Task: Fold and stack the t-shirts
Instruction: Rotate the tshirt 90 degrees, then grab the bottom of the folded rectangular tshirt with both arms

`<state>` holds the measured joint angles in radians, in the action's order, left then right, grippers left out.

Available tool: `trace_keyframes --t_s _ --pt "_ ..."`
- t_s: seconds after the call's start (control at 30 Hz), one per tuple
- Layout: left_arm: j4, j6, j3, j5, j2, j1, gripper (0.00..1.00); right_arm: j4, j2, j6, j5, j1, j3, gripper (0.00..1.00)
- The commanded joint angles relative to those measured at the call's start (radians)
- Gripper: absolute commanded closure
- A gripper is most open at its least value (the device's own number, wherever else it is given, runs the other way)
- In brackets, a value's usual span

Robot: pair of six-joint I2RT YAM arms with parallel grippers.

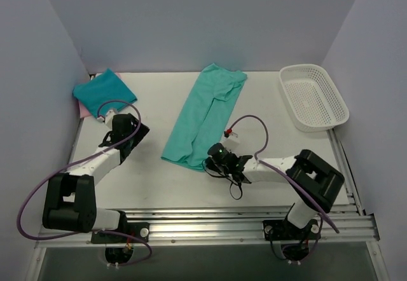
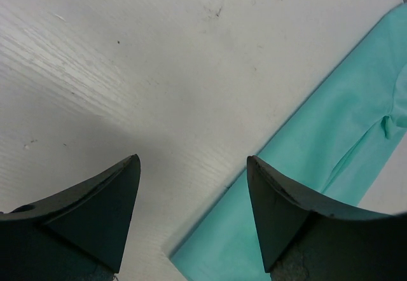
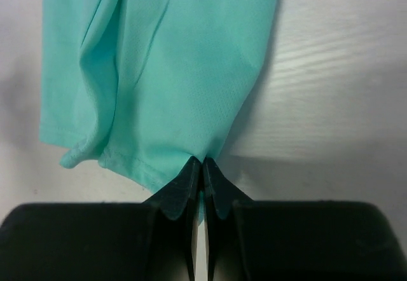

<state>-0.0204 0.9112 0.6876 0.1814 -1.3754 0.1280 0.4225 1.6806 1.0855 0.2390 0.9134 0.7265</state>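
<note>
A teal t-shirt [image 1: 202, 116] lies folded lengthwise in a long strip on the white table [image 1: 254, 135]. My right gripper [image 1: 210, 164] is shut on its near hem corner; the right wrist view shows the cloth [image 3: 165, 71] pinched between the closed fingers [image 3: 187, 179]. My left gripper [image 1: 141, 128] is open and empty over bare table left of the strip; the strip's left edge [image 2: 331, 141] shows beside its right finger [image 2: 273, 198]. A bluer folded tee [image 1: 104, 92] rests on a pink one [image 1: 82, 108] at the far left corner.
A white plastic mesh basket [image 1: 313, 96] stands at the far right. Purple-grey walls close in the table on three sides. A metal rail [image 1: 210, 220] runs along the near edge by the arm bases.
</note>
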Motion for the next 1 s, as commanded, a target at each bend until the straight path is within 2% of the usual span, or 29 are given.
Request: trace_keyframes --t_s 0.0,0.13,0.17,0.27,0.33,0.37,0.4,0.43,0.47,0.5,0.63,0.77,0.97 --pt "-0.058 0.015 0.015 -0.031 -0.001 0.036 0.24 -0.198 -0.171 0.048 0.151 -0.019 -0.082 1.00" --pt "-0.018 0.025 0.024 0.010 0.030 0.088 0.24 -0.359 -0.329 0.163 0.261 -0.044 -0.182 1.00" --pt "-0.010 0.028 0.023 0.021 0.038 0.100 0.24 -0.467 -0.363 0.198 0.287 -0.048 -0.190 1.00" --pt "0.017 0.032 0.026 0.056 0.061 0.162 0.24 -0.646 -0.487 0.318 0.370 -0.068 -0.217 1.00" --pt "0.019 0.035 0.018 0.078 0.065 0.225 0.24 -0.697 -0.577 0.346 0.393 -0.080 -0.231 1.00" --pt "0.019 0.043 0.015 0.082 0.061 0.245 0.24 -0.727 -0.613 0.356 0.407 -0.090 -0.243 0.90" --pt "0.019 0.048 0.012 0.084 0.056 0.266 0.24 -0.729 -0.671 0.346 0.410 -0.091 -0.246 0.71" --pt "0.031 0.051 0.009 0.079 0.055 0.310 0.24 -0.732 -0.697 0.340 0.413 -0.091 -0.249 0.30" --pt "0.054 0.052 0.006 0.070 0.052 0.337 0.24 -0.740 -0.725 0.317 0.416 -0.090 -0.248 0.07" --pt "0.063 0.051 0.004 0.070 0.052 0.367 0.24 -0.745 -0.764 0.298 0.419 -0.090 -0.243 0.00" --pt "0.108 0.075 -0.017 0.066 0.065 0.556 0.24 -0.818 -0.821 0.277 0.436 -0.085 -0.213 0.00" --pt "0.142 0.149 -0.092 0.072 0.114 0.674 0.24 -0.835 -0.849 0.258 0.411 -0.071 -0.219 0.00" --pt "0.131 0.218 -0.149 0.107 0.159 0.780 0.24 -0.817 -0.823 0.234 0.379 -0.051 -0.237 0.01"
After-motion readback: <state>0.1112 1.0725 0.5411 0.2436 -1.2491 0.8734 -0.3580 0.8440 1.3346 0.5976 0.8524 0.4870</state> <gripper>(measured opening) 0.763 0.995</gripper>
